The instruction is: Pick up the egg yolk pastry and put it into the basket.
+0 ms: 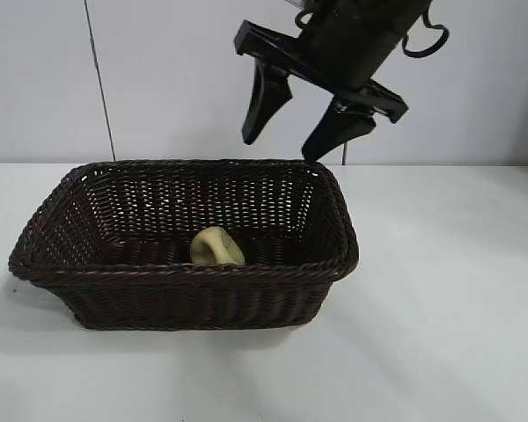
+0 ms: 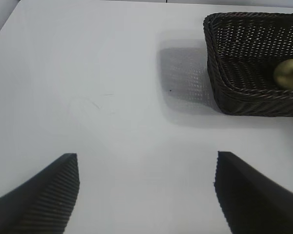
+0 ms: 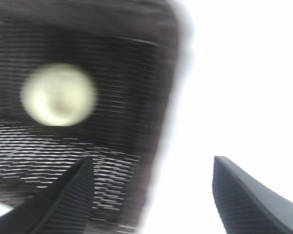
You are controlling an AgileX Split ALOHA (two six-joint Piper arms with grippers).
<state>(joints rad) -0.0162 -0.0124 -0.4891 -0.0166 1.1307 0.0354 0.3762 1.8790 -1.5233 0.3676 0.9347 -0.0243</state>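
Note:
The pale yellow egg yolk pastry (image 1: 216,247) lies on the floor of the dark woven basket (image 1: 62,264), near its front wall. My right gripper (image 1: 282,149) hangs open above the basket's back right part with nothing between its fingers. In the right wrist view the pastry (image 3: 58,94) shows inside the basket (image 3: 122,58), well away from the open right gripper (image 3: 154,168). My left gripper (image 2: 146,163) stands open over bare table, off to the side of the basket (image 2: 224,92); from there the pastry (image 2: 289,74) shows inside it.
The white table (image 1: 449,299) spreads flat all round the basket. A pale wall (image 1: 35,79) rises behind the table's back edge.

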